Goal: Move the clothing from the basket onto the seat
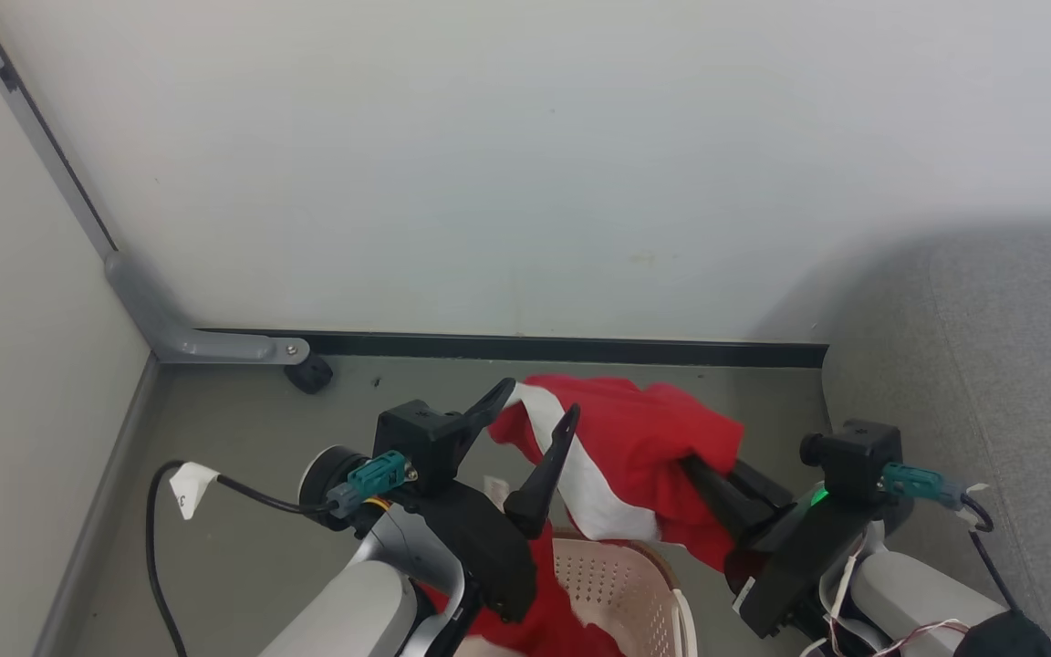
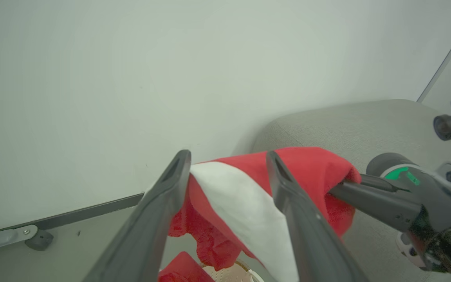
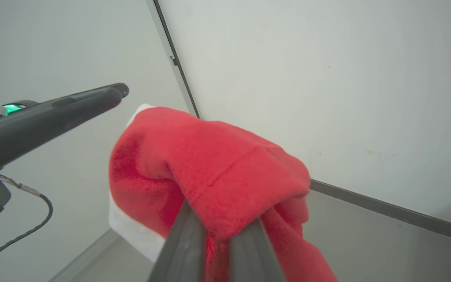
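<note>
Left gripper wide, my right gripper alone pinches the red garment, which may slip before the three-o'clock seat.

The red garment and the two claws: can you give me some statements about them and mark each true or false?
1. The right claw is shut on the garment. True.
2. The left claw grips the garment too. False: its fingers stand wide apart, open.
3. The garment lies on the seat. False: it hangs in the air over the basket, beside the seat.
4. The garment is red with a white band. True.
</note>
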Tool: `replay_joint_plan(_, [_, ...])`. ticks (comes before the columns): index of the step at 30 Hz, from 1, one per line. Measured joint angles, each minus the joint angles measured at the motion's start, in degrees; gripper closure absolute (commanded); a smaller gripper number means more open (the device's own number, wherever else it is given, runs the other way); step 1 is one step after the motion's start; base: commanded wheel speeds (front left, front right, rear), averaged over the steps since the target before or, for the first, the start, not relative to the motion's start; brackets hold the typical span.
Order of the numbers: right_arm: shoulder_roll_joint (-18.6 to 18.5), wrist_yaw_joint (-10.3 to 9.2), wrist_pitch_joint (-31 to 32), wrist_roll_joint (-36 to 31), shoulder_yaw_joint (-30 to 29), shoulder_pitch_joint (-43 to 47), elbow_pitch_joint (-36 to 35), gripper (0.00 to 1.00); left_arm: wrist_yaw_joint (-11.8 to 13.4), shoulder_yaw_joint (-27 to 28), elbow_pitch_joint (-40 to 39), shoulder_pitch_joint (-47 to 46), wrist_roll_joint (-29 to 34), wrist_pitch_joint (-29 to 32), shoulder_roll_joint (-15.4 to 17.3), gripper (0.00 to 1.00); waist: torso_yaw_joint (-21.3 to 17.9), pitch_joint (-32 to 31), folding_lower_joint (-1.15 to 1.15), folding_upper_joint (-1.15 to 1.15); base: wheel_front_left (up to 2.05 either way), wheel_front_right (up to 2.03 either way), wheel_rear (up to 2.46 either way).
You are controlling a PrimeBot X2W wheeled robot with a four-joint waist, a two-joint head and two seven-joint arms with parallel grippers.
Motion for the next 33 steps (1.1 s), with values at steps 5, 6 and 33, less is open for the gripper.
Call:
replay_joint_plan(5, [-2.0, 0.0, -0.1, 0.0, -1.4, 0.9, -0.5, 1.0, 0.1, 0.2, -0.3, 1.2, 0.0, -0.2, 0.5, 0.0, -0.4, -0.2, 0.0, 0.0, 0.0, 0.0, 0.0])
replay_joint_plan(6, [-2.2, 0.0, -0.1, 0.0, -1.7, 0.9, -0.7, 1.0, 0.2, 0.3, -0.5, 1.5, 0.0, -0.5, 0.8, 0.0, -0.6, -0.3, 0.0, 0.0, 0.0, 0.0, 0.0])
replay_joint_plan(33, [-10.3, -2.02, -0.5, 0.8, -14.0, 6.4, -8.0, 1.0, -0.5, -1.1, -6.6, 3.4, 0.7, -1.3, 3.6, 0.0, -10.8, -1.7, 0.0, 0.0, 0.0, 0.0, 0.0])
